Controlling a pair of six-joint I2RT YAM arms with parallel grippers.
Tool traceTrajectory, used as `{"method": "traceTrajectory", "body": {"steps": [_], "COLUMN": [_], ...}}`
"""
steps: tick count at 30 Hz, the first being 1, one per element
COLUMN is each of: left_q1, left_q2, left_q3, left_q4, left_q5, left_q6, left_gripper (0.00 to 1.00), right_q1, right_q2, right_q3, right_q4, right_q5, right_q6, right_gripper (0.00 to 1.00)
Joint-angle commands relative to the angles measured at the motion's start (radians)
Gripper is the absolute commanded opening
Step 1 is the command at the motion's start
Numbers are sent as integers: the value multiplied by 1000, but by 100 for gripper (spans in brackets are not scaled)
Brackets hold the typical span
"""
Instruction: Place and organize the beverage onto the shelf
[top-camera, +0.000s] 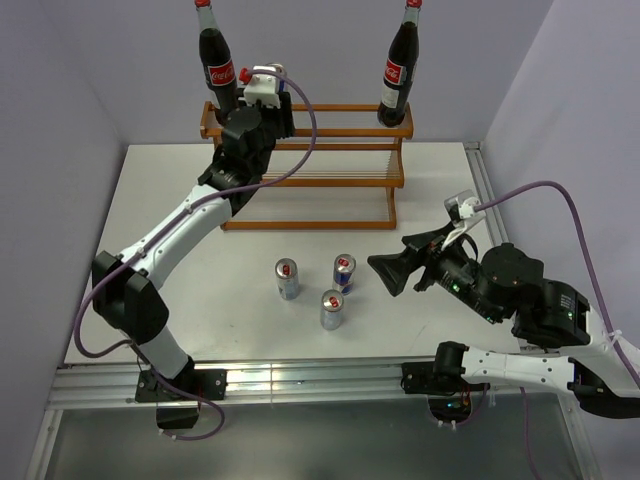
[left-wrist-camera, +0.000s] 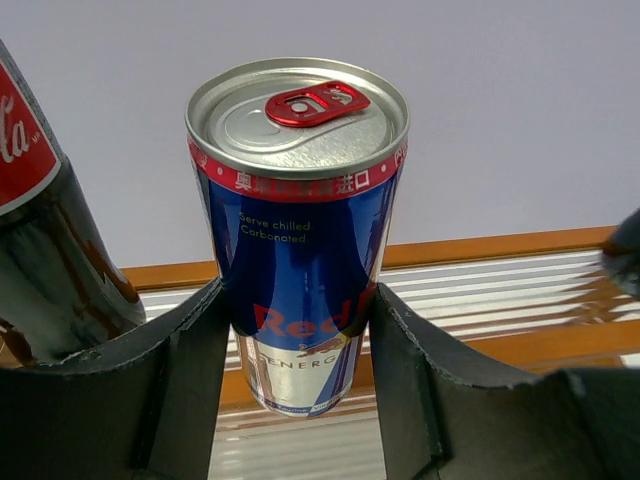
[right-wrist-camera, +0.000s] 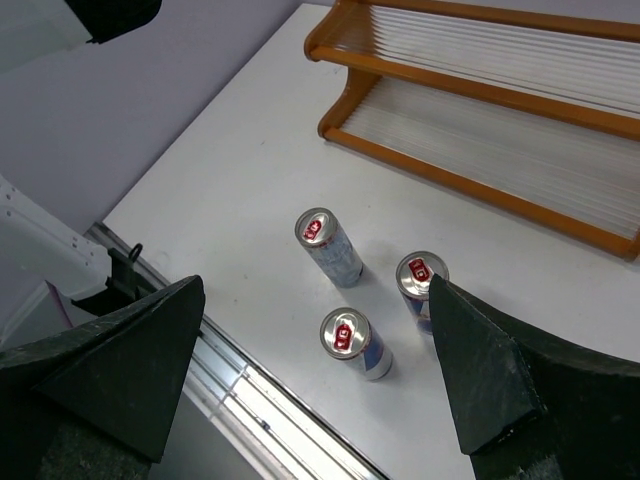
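The shelf stands at the back of the table. Two cola bottles stand on its top tier, left and right. My left gripper is shut on a blue-and-silver can, held upright over the top tier just right of the left bottle. I cannot tell whether the can's base touches the rods. Three more cans stand on the table in front of the shelf. My right gripper is open and empty, just right of them; in the right wrist view it hovers above them.
The white table ends at a metal rail along the front, which also shows in the right wrist view. Grey walls close in the back and sides. The shelf's lower tiers hold nothing.
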Motion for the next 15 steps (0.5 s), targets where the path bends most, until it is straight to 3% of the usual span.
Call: {"method": "traceTrajectory", "body": {"steps": [1, 15], "left_q1": [36, 91], "left_q2": [3, 89], "left_q3": [85, 62], "left_q4": [99, 174], "left_q5": [64, 124], "left_q6": [6, 15], "left_gripper": [0, 0], "right_q1": [-4, -4], "right_q2": [-17, -2], "right_q3": [-18, -64], "right_q4": [60, 113], "right_q5": [23, 4], "right_q6": [-14, -50], "right_gripper": [100, 100]}}
